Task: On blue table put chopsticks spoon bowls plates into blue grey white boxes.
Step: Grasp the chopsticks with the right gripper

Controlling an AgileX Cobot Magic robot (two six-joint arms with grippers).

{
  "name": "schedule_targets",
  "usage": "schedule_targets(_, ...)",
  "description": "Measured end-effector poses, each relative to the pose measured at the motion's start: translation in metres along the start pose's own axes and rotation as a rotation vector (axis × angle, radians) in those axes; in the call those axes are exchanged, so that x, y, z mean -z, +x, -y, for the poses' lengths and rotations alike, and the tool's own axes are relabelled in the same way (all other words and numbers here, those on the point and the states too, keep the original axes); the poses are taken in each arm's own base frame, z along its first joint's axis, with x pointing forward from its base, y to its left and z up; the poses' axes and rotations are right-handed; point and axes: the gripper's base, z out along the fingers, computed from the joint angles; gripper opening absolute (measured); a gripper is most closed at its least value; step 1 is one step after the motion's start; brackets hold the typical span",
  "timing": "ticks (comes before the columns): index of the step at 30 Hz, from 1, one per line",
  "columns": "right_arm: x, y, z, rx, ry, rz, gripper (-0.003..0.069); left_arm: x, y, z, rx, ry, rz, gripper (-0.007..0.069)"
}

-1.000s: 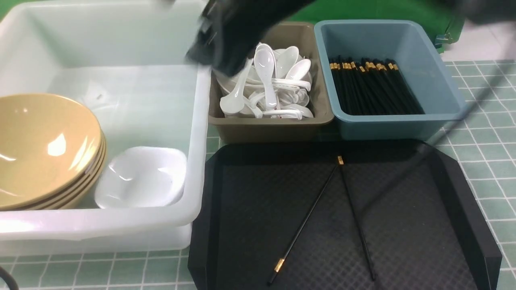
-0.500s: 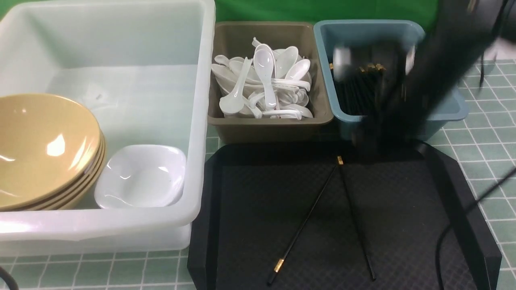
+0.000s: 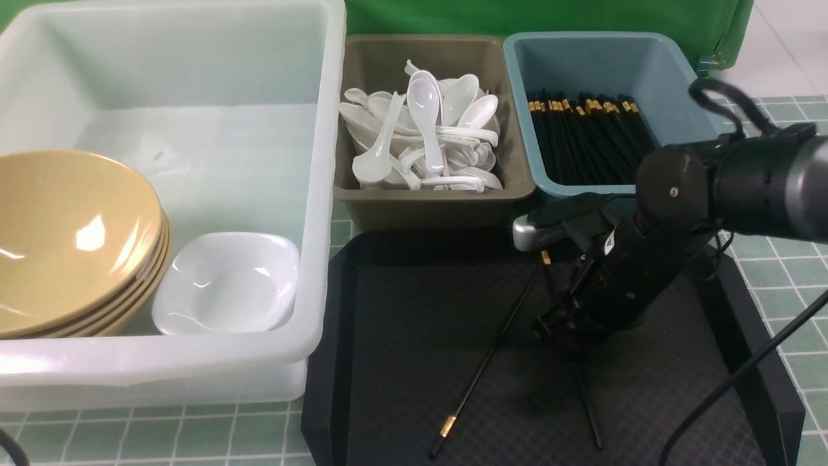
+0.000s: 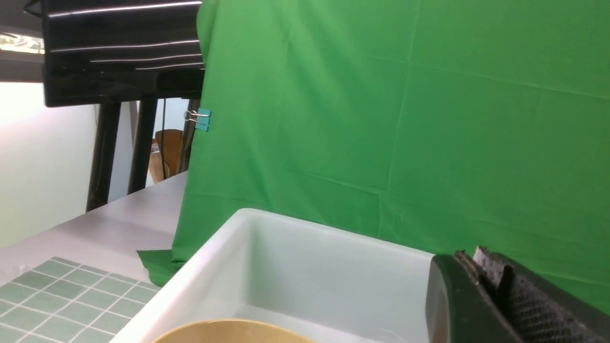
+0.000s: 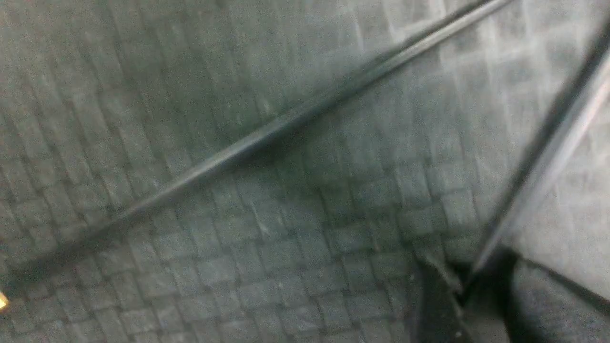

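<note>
Right end effector (image 3: 572, 340): down on black tray (image 3: 401, 310), fingers either side of the right-hand chopstick (image 3: 587, 404). Wrist view is blurred, so can't tell whether it is clamped or slack. Second chopstick (image 3: 485, 362) lies loose beside it. The two meet at the tray's far side and splay toward the near edge.

Left end effector (image 4: 469, 257): closed on nothing, looking over white box (image 4: 228, 267).

Beyond tray:
- Blue box (image 3: 614, 65) holds bundled chopsticks (image 3: 588, 139).
- Grey box (image 3: 388, 65) holds spoons (image 3: 424, 123).
- White box holds stacked bowls (image 3: 71, 239) and a plate (image 3: 226, 285).

All on tiled tabletop (image 3: 129, 437).
</note>
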Motion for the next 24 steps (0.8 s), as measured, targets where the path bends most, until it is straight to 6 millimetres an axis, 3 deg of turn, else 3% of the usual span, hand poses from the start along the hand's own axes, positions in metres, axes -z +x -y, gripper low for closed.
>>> schedule_targets(1, 0.000, 0.000, 0.000, 0.000, 0.000, 0.000, 0.0267, 0.000, 0.000, 0.000, 0.000, 0.000, 0.000, 0.0003)
schedule_targets(6, -0.002, 0.001, -0.005, 0.125, 0.001, -0.029, 0.0071, 0.000, 0.000, -0.001, 0.006, -0.006, 0.004, 0.0003)
schedule_targets(14, 0.013, 0.015, -0.001, 0.204, 0.051, -0.158, 0.0041, 0.000, 0.000, -0.001, 0.007, -0.006, 0.004, 0.0003)
schedule_targets(21, 0.061, 0.019, -0.006, 0.225, 0.074, -0.051, 0.0039, 0.000, 0.000, -0.001, 0.007, -0.007, 0.005, 0.0003)
schedule_targets(23, 0.094, 0.018, -0.010, 0.246, 0.087, 0.051, 0.0039, 0.000, 0.000, -0.001, 0.007, -0.007, 0.005, 0.0003)
schedule_targets(24, 0.099, 0.018, -0.011, 0.247, 0.089, 0.067, 0.0039, 0.000, 0.000, -0.001, 0.007, -0.007, 0.005, 0.0003)
